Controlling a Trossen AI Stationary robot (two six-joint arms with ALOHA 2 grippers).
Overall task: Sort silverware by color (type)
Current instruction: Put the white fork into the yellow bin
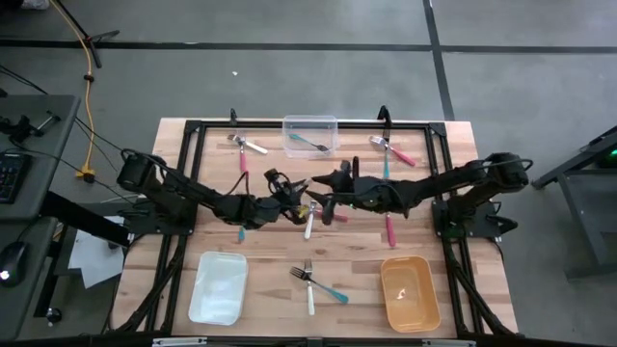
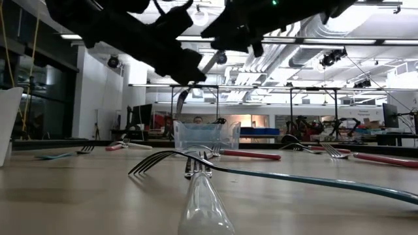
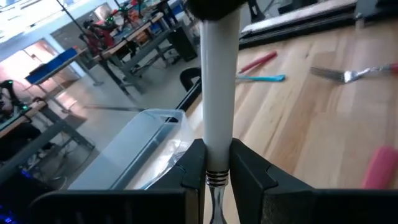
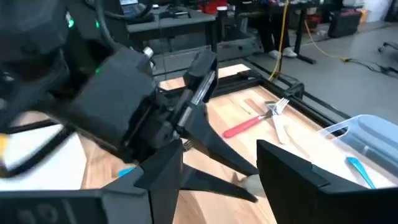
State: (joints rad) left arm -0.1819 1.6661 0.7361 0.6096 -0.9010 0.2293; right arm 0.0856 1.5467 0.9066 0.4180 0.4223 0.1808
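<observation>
My left gripper [image 3: 216, 155] [image 1: 297, 204] is over the table's middle, shut on a white-handled fork [image 1: 309, 224] that is lifted clear. In the low view the fork's metal head [image 2: 181, 98] points down. My right gripper [image 4: 227, 180] [image 1: 324, 202] faces the left one, open, with its fingers on either side of the handle's free end [image 4: 249, 184]; I cannot tell whether they touch it. A teal-handled fork [image 1: 310, 145] lies inside the clear container [image 1: 328, 123]. Other forks lie flat on the table. My left gripper pinches the white fork between its two fingers on the handle's lower end [image 3: 217, 140], just above the ringed collar next to the metal neck. The fingers [image 3: 194, 163] lie across the handle. The fork is lifted clear and tilted, head down and handle toward the right gripper.
A white tray [image 1: 205, 301] sits at the near left and an orange tray [image 1: 426, 310] at the near right. A white and a teal fork [image 1: 310, 280] cross near the front edge. Pink, teal and white forks lie at the far left [image 1: 247, 146], far right [image 1: 395, 151] and middle [image 1: 390, 231].
</observation>
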